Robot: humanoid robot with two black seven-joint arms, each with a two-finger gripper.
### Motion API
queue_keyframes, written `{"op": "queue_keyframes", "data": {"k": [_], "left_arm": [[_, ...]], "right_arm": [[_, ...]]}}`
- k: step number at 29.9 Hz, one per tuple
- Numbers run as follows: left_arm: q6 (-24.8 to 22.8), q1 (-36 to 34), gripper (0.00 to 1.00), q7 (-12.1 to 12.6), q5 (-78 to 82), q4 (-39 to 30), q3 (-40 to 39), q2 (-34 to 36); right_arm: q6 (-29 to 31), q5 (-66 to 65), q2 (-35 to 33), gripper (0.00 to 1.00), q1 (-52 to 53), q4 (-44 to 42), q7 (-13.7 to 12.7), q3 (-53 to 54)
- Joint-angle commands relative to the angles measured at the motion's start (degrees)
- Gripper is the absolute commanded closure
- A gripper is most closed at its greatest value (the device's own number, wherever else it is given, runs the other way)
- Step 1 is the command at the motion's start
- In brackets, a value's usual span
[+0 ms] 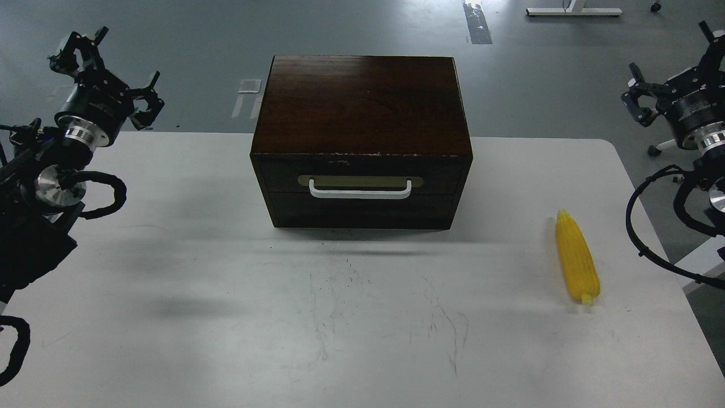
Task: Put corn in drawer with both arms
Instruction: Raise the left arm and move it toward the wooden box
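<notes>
The dark brown wooden box (362,102) stands at the middle back of the table, its drawer (362,208) pushed in flush, with a white bar handle (360,191) on a brass plate. The yellow corn (576,258) lies on the table right of the box, pointed tip away from me. My left gripper (111,75) is raised at the far left edge, open and empty, well away from the box. At the far right edge, beyond the table, my right gripper (672,71) hangs open and empty, above and behind the corn.
The white table (351,317) has scuff marks in front of the box. Its right edge runs just past the corn. Black cables loop from both arms near the table's sides. Grey floor lies behind.
</notes>
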Motion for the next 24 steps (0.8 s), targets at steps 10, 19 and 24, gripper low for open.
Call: {"op": "queue_keyframes", "data": {"k": [10,19,24], "left_arm": [[0.00,0.02,0.02,0.53,-0.74,0.19,-0.35,-0.16],[0.00,-0.68,0.02,1.05,-1.10,0.10,-1.41,1.95],[0.00,-5.16,0.03,0.88,0.48,-0.25,-0.79,4.40]], "right_arm": [[0.00,0.09,-1.63,0.00,-0.18,-0.14,-0.01,0.28],[0.00,0.09,-4.09,0.00,-0.27,-0.40,-1.15,0.10],[0.00,0.09,-4.62,0.00,-0.36,-0.32,-1.15,0.45]]}}
